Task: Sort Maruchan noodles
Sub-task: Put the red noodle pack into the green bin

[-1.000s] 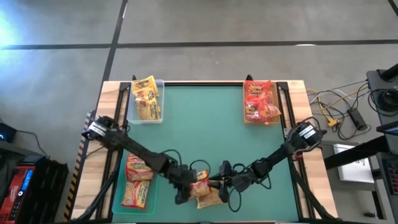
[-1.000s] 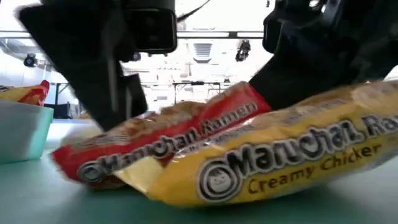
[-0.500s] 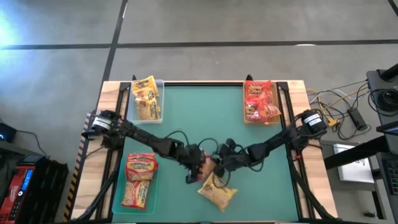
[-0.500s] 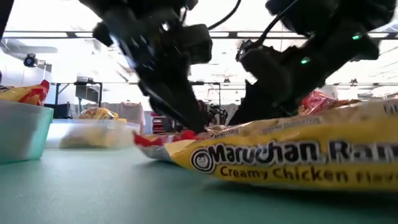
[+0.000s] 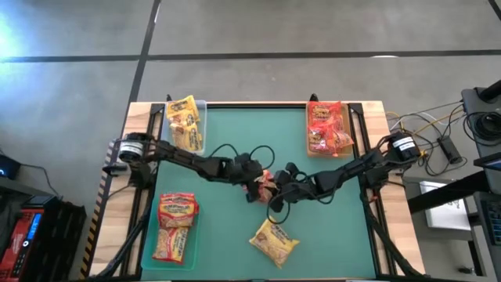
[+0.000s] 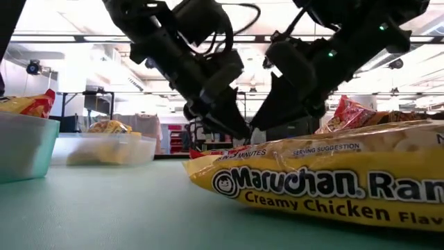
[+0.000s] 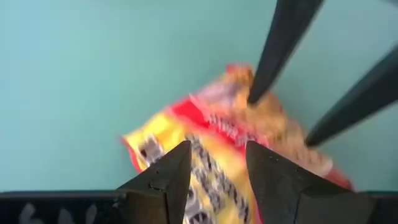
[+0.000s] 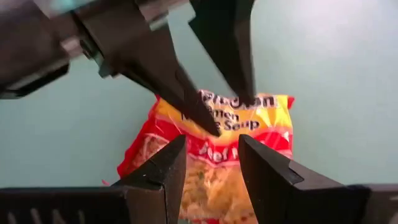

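Note:
A red Maruchan packet with a yellow band point(image 5: 264, 181) is at the middle of the green mat point(image 5: 235, 141), between both grippers. My left gripper point(image 5: 254, 187) is part open on its yellow-banded end, and my right gripper point(image 5: 276, 192) on the opposite red end. A yellow Creamy Chicken packet point(image 5: 274, 241) lies flat on the mat near the front edge and fills the low view point(image 6: 326, 184). Whether the red packet point(image 6: 208, 152) touches the mat, I cannot tell. My left gripper point(image 7: 217, 168) has the packet's yellow-banded end point(image 7: 208, 183) between its two fingers, slanting down from the table's left. Its fingertips point(image 8: 211, 127) rest on that end. My right gripper point(image 8: 211, 165) has the packet's red end with the noodle picture point(image 8: 208, 177) between its two fingers, slanting down from the table's right. Its fingertips point(image 7: 254, 98) sit on that end, opposite my left gripper.
A clear tray point(image 5: 202, 125) with yellow packets stands at the far left. A tan tray point(image 5: 310, 149) with red packets stands at the far right. At the near left lies a tray point(image 5: 190, 235) with red-orange packets. The mat's right side is bare.
Both grippers have moved together from the front edge toward the middle of the mat, carrying the red packet off the yellow one. The yellow packet has stayed near the front edge, now uncovered.

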